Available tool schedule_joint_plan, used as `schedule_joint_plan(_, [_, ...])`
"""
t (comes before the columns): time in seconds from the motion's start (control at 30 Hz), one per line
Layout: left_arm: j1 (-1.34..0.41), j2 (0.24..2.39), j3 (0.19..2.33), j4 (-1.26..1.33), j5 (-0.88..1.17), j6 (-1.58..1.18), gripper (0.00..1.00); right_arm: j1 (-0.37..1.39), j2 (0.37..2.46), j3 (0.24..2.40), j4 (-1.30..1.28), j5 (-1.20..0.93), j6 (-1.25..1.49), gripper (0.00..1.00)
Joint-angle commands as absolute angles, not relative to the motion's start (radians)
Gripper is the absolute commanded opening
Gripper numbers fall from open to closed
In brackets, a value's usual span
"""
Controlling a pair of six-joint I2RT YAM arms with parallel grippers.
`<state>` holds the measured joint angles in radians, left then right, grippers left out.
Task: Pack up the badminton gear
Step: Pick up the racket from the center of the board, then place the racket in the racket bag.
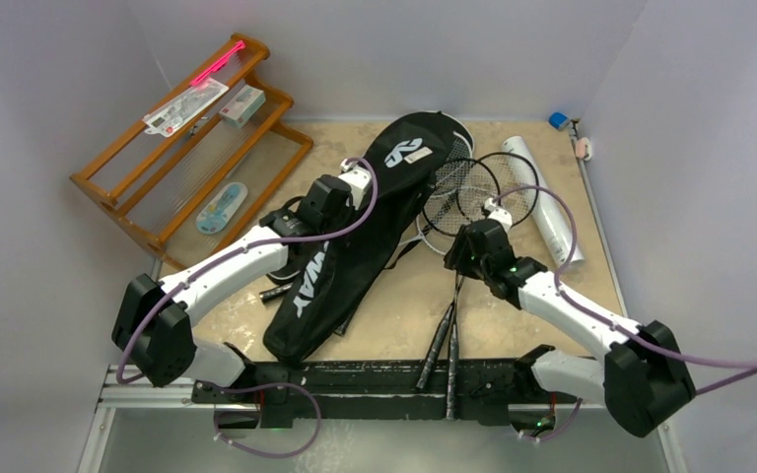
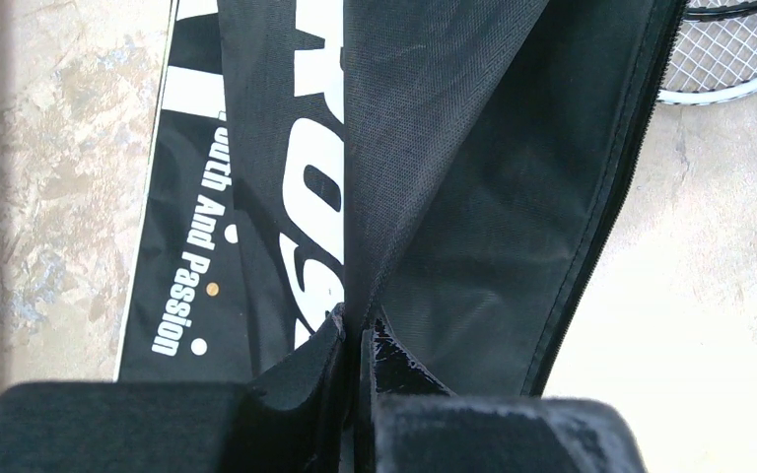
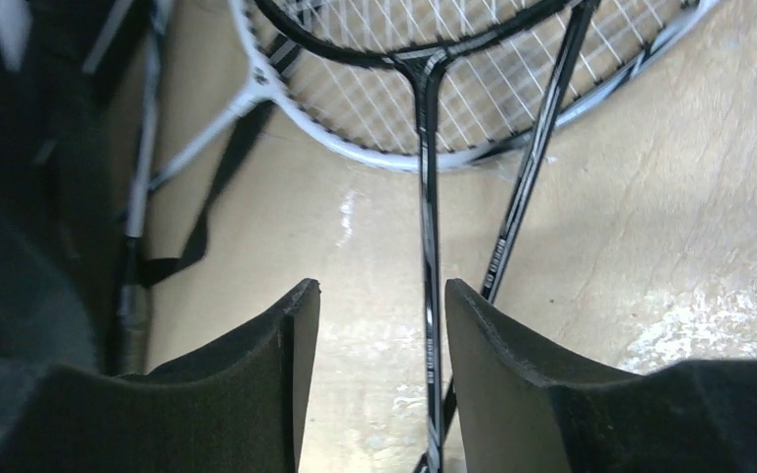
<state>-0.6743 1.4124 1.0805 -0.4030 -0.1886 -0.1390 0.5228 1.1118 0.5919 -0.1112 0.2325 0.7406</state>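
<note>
Pinching a fold of the black cover (image 2: 473, 197), the left fingers (image 2: 330, 347) are shut tight on the thin fabric, no gap between them. Ahead of them the fold runs up and away, zipper edge on their right. To their left lies a flat black panel with big white letters and the small line "Youth And Passion". Top view: the cover lies long and slanted on the bench (image 1: 404, 296), "WAY" readable at its near end.

Right fingers (image 3: 291, 330) stand apart, about half open, gripping nothing — a thin black racket shaft (image 3: 425, 246) runs through the gap, closer to the right-hand finger; whether it touches cannot be told. A second shaft (image 3: 537, 148) slants just right of the gap. Ahead of the right fingers the strung heads overlap — a black-framed head (image 3: 424, 69) crossing a white-framed head (image 3: 375, 158). Behind these fingers, toward the arm bases, two black handles (image 1: 438, 340) lie side by side.

The long white tube (image 1: 542, 202) lies well right of the right fingers, past the racket heads. The wooden rack (image 1: 237, 193) stands far left of the left fingers, small packets and a pink stick (image 1: 219, 61) on it.
</note>
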Motion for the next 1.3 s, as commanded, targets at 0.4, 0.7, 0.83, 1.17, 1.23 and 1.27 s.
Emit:
schedule_joint_plan(0.4, [-0.661, 1.405, 1.082, -0.342, -0.203, -0.16, 0.0, 0.522, 1.253, 0.659, -0.177, 0.256, 0.759, 0.02])
schedule_joint_plan(0.7, [-0.632, 1.523, 1.152, -0.42, -0.209, -0.226, 0.0, 0.537, 1.042, 0.731, -0.381, 0.306, 0.703, 0.0])
schedule_joint_plan(0.83, [-0.622, 1.531, 1.159, -0.431, -0.233, -0.249, 0.0, 0.572, 0.994, 0.74, -0.507, 0.28, 0.726, 0.0])
schedule_joint_plan(1.17, [-0.615, 1.517, 1.155, -0.431, -0.263, -0.252, 0.0, 0.69, 0.856, 0.732, -0.645, 0.13, 0.73, 0.0])
schedule_joint_plan(1.23, [-0.616, 1.515, 1.155, -0.431, -0.269, -0.25, 0.0, 0.699, 0.812, 0.729, -0.658, 0.117, 0.734, 0.0])
schedule_joint_plan(1.27, [-0.615, 1.514, 1.154, -0.431, -0.272, -0.25, 0.0, 0.701, 0.795, 0.728, -0.665, 0.1, 0.731, 0.0])
